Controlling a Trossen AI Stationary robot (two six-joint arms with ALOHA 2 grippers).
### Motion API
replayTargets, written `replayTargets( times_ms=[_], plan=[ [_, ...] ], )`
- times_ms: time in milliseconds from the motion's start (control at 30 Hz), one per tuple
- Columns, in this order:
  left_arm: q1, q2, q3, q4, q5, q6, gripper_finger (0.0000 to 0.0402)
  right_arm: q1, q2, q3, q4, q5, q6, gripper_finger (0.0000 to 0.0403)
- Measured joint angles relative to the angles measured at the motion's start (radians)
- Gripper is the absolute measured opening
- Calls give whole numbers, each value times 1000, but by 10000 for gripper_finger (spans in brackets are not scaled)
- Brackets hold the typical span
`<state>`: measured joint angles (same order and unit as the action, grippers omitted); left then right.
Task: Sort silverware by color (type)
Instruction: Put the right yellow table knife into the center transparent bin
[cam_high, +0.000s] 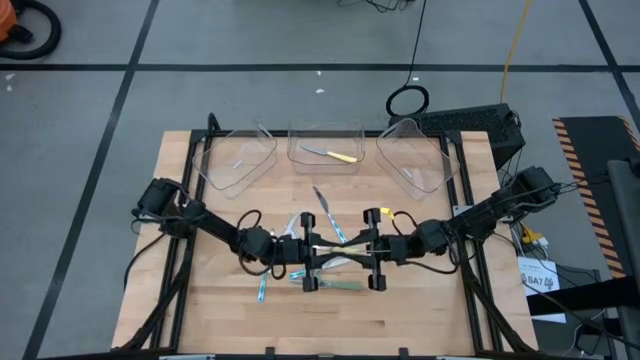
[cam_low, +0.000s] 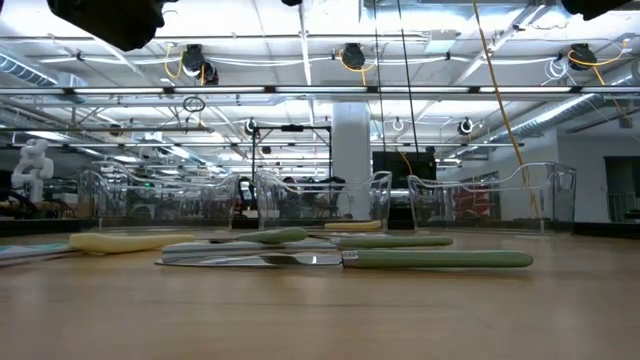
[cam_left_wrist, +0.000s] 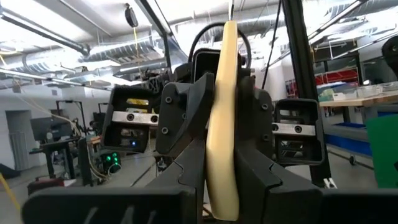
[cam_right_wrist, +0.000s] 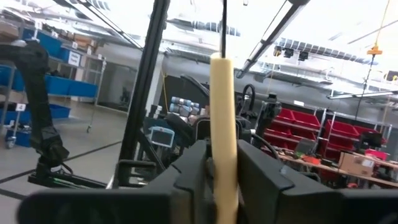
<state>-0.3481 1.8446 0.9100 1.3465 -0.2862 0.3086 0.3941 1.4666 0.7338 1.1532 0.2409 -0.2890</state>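
Above the scattered silverware (cam_high: 322, 232) at mid-table, the left pincer (cam_high: 312, 252) and right pincer (cam_high: 372, 250) face each other, both clamped on one yellow-handled utensil (cam_left_wrist: 222, 118), seemingly mid hand-over; next, one must let go so the other can carry it to the middle tray (cam_high: 325, 152).

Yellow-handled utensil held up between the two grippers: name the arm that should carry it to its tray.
Right, probably. The right gripper clamps the yellow-handled utensil. The middle tray, which holds another yellow piece, lies about equally far from the left gripper.
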Motion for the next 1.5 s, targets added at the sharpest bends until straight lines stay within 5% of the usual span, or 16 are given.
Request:
replayTargets(
  times_ms=[300, 567, 700, 933, 1133, 1500],
  plan=[
    [6, -1, 0, -24, -4, -40, 60, -3, -2, 0, -24, 72, 19, 40],
    [7, -78, 1, -235, -103, -132, 222, 7, -41, 0, -65, 104, 29, 40],
    [-6, -174, 1, -441, -114, -199, 264, 7, -98, 0, -189, 108, 81, 40],
    [-35, -361, 1, -780, -117, -285, 272, -3, -166, 63, -562, 220, 252, 40],
    [-32, -386, 1, -860, -117, -292, 273, -48, -129, 189, -974, 231, 447, 40],
    [19, -432, 26, -1111, -170, -298, 273, -53, -88, 239, -1166, 184, 552, 42]
  ],
)
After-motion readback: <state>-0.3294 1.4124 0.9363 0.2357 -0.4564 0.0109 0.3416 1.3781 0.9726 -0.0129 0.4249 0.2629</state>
